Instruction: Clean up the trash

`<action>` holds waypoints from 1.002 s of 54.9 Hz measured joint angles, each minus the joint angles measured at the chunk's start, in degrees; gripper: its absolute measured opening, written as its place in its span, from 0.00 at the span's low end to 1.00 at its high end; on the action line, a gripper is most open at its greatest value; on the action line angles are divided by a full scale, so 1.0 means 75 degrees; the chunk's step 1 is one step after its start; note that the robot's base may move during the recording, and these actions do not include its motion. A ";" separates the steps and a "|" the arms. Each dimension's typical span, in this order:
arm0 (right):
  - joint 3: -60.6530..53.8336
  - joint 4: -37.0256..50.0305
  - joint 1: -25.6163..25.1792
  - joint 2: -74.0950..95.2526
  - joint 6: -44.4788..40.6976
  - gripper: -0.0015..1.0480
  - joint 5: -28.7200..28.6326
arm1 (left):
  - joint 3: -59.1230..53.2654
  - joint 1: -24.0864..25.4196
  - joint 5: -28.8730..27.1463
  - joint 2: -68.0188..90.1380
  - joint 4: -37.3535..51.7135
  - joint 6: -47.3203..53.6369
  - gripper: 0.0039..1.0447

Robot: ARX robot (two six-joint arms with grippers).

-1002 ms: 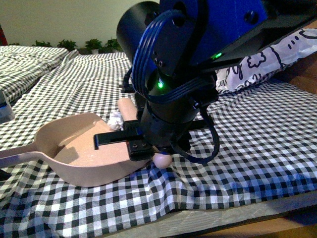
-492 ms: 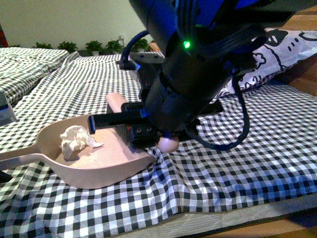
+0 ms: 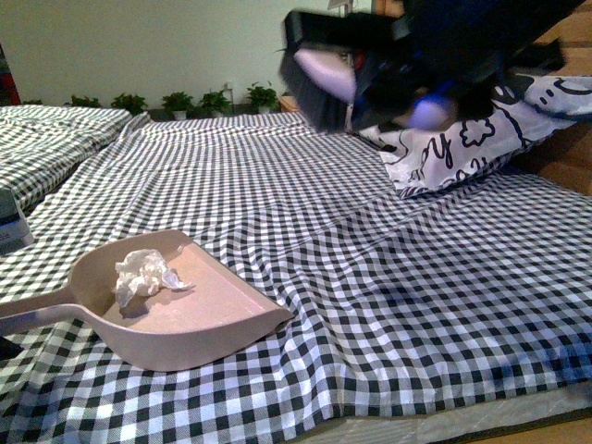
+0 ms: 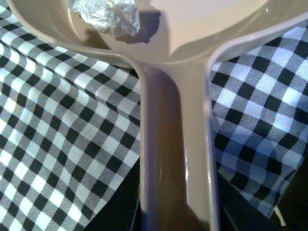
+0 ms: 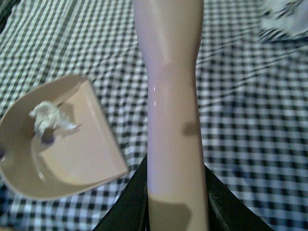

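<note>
The checkered cloth (image 3: 388, 277) has lots of open room. The right gripper (image 5: 175, 202), up high, squeezes a pink brush handle (image 5: 173, 96). The left gripper holds the dustpan (image 3: 185, 319) handle. The trash (image 3: 141, 275) sits inside the dustpan, near the back wall.

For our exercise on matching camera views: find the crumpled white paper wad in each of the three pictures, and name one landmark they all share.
Front view: the paper wad lies inside the dustpan, lower left.
Left wrist view: the wad is at the top edge, above the dustpan's handle.
Right wrist view: the wad is at middle left.
Shared landmark: the pink dustpan.
</note>
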 joint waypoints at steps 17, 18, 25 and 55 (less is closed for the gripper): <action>-0.0606 0.0536 -0.2369 -0.1279 -0.0052 0.19 -0.0265 | 0.0000 0.0000 0.0000 0.0000 0.0000 0.0000 0.25; -0.0691 0.0551 -0.2512 -0.1387 -0.0050 0.19 -0.0356 | 0.0000 0.0000 0.0000 0.0000 0.0000 0.0000 0.25; -0.1186 0.0609 -0.2984 -0.1999 -0.0015 0.19 -0.1037 | 0.0000 -0.0003 0.0003 0.0000 0.0000 0.0000 0.25; -0.2232 -0.0256 -0.3911 -0.4368 -0.0076 0.19 -0.2273 | -0.1985 -0.0568 -0.3159 -0.0181 0.5042 -0.3494 0.25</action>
